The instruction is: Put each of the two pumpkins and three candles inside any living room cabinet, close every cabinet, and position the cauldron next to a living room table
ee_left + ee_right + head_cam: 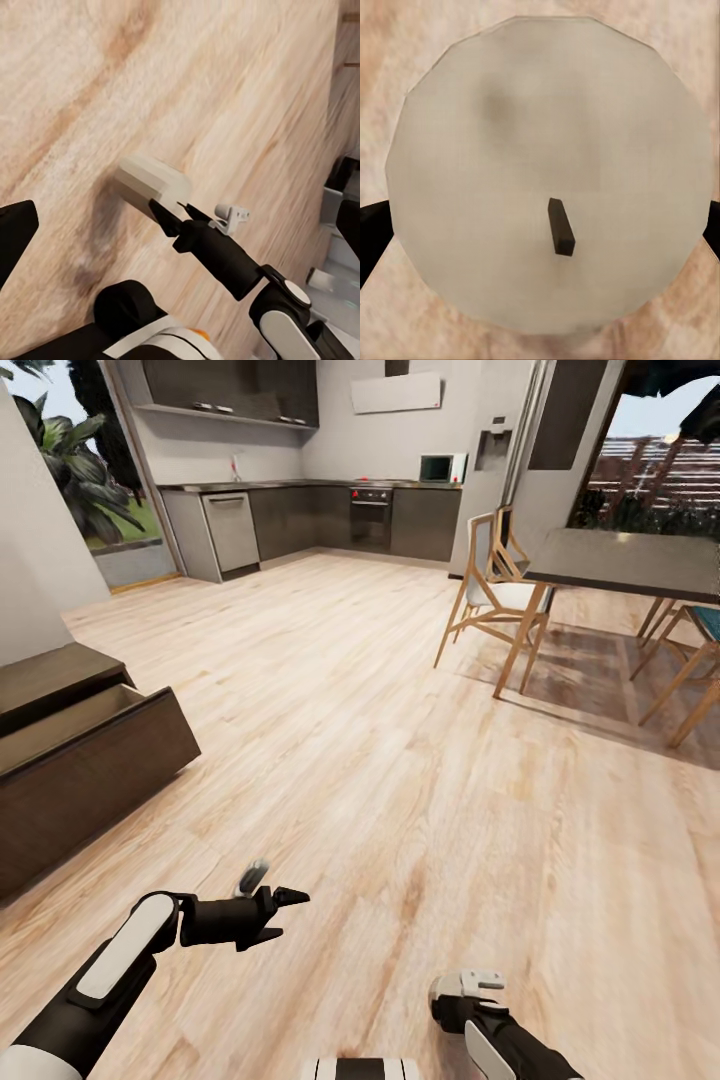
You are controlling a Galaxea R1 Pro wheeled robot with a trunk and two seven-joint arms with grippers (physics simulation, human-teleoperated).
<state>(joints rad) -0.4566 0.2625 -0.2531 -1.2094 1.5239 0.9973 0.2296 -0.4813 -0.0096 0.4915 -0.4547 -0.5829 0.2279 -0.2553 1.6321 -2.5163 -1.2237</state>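
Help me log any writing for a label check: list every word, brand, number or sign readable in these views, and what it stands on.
None can be read.
Microwave and oven: front panels too small and blurred to show any characters.
Fridge dispenser panel: no legible marks.
Candle at the right pincer: plain pale top with a dark wick, no label.
Cabinet: bare wood grain.

- The wooden floor (400, 760) lies bare and wide ahead, open all the way to the kitchen units (330, 520).
- On the left, the cabinet (80, 760) has its upper drawer (70, 725) pulled out, jutting over the floor.
- On the right, the tall dining table (630, 560) and its chairs (495, 600) block that side.
- A pale candle (547, 172) sits right between the right claw's fingers, closing that gap.
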